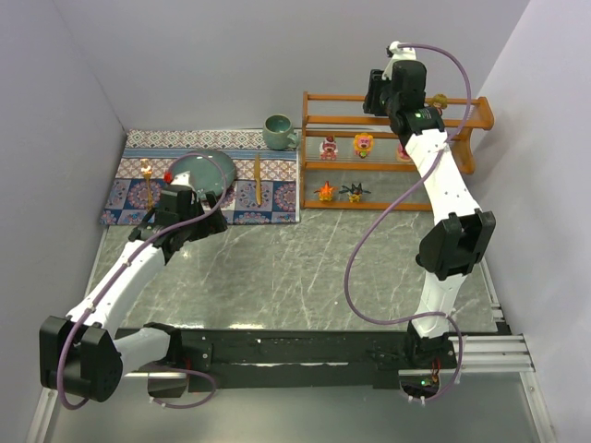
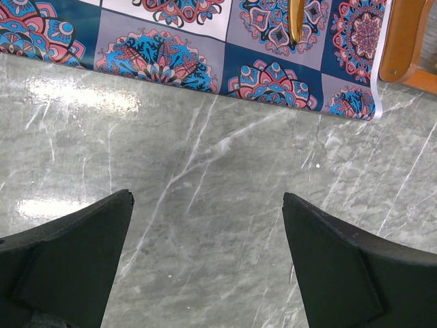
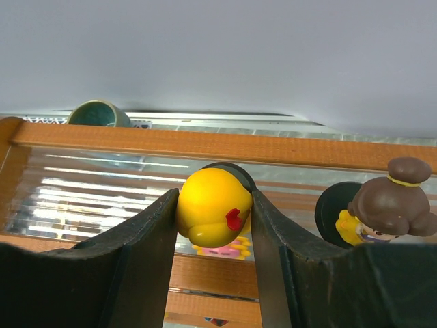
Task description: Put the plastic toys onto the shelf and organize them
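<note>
My right gripper (image 3: 215,195) is shut on a yellow round-headed toy (image 3: 212,205) with a dark base, held over the top tier of the shelf (image 3: 205,145). To its right a brown-haired toy (image 3: 390,205) lies on that tier. From above, the right gripper (image 1: 377,92) is at the wooden shelf (image 1: 466,138). The lower tiers carry a pink bear (image 1: 328,148), a yellow-maned toy (image 1: 364,144), an orange spiky toy (image 1: 325,191) and a dark spiky one (image 1: 355,192). My left gripper (image 2: 208,198) hangs open over bare marble, nothing between its fingers.
A patterned mat (image 1: 277,198) lies at the back left with a grey-green dish (image 1: 203,171), two gold-coloured utensils (image 1: 258,175) and a small red object (image 1: 169,174). A teal mug (image 1: 277,131) stands beside the shelf. In the left wrist view, the shelf's leg (image 2: 403,41) is at the upper right.
</note>
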`<state>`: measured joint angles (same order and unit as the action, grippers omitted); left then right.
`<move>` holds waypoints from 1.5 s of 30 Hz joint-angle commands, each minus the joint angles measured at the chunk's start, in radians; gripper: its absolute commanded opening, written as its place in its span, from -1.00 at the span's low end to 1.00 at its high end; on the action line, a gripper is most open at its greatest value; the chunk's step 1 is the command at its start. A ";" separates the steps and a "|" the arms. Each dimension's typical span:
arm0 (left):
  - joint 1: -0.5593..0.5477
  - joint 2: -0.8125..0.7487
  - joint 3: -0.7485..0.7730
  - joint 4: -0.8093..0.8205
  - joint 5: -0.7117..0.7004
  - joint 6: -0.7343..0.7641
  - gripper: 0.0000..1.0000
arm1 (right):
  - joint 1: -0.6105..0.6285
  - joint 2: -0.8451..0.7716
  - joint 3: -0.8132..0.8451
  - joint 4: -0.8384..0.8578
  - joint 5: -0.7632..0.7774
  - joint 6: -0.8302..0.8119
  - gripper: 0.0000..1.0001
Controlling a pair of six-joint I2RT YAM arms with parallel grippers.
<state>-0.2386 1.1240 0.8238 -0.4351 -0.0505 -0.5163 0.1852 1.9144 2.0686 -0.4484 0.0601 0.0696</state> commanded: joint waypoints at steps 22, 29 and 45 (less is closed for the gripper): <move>0.004 0.016 0.021 0.007 0.009 0.016 0.94 | -0.024 -0.015 0.027 -0.032 -0.019 0.038 -0.37; 0.004 0.014 0.021 0.007 0.009 0.015 0.94 | -0.026 -0.017 0.022 -0.026 -0.023 0.041 -0.32; 0.004 0.023 0.023 0.007 0.011 0.016 0.94 | -0.033 -0.012 0.013 -0.010 -0.017 0.050 -0.04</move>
<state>-0.2386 1.1435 0.8238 -0.4351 -0.0494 -0.5156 0.1654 1.9144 2.0682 -0.4541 0.0406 0.1146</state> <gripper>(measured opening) 0.969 0.503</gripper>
